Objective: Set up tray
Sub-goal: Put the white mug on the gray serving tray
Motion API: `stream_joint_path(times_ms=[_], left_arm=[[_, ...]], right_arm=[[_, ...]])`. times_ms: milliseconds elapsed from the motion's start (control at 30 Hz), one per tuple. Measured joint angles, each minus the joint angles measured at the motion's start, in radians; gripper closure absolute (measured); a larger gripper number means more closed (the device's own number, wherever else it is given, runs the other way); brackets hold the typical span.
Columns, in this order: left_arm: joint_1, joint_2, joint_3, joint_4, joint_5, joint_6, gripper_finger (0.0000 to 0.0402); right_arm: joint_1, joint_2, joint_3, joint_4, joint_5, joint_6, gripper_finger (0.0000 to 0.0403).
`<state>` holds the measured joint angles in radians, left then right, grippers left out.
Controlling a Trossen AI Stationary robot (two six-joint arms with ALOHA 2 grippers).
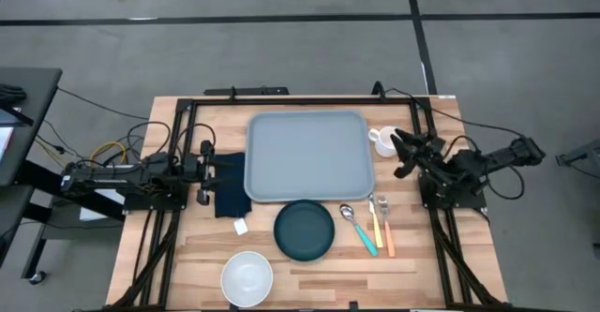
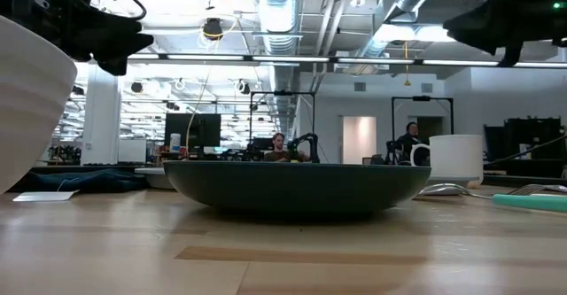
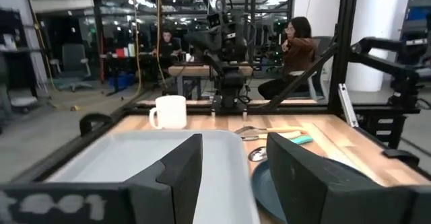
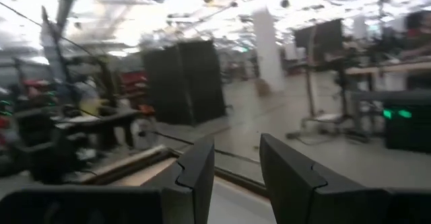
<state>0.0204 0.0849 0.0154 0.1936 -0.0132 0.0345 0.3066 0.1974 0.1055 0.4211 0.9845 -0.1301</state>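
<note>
On the wooden table (image 1: 309,265), the tray (image 1: 308,156) lay empty at the middle. The left gripper (image 1: 203,174) and right gripper (image 1: 405,153) were held apart, empty. The mug (image 1: 382,141), just beside the tray, could be knocked.

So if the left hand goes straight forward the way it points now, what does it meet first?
The left hand points across the table, its fingers apart. First in its line is the tray, just ahead. The white mug stands beyond, though depth is unclear.
</note>
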Motion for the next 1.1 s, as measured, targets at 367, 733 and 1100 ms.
stream_joint_path(times_ms=[367, 733, 1100], left_arm=[[0.0, 0.0, 0.086, -0.058, 0.048, 0.045, 0.0247], [0.0, 0.0, 0.092, -0.093, 0.051, -0.032, 0.0247], [0.0, 0.0, 0.092, -0.098, 0.051, -0.104, 0.0247]], right_arm=[[-0.151, 0.13, 0.354, -0.762, -0.029, 0.355, 0.029], [-0.48, 0.468, 0.642, -1.327, -0.354, 0.471, 0.029], [-0.773, 0.691, 0.7, -1.408, -0.825, 0.189, 0.029]])
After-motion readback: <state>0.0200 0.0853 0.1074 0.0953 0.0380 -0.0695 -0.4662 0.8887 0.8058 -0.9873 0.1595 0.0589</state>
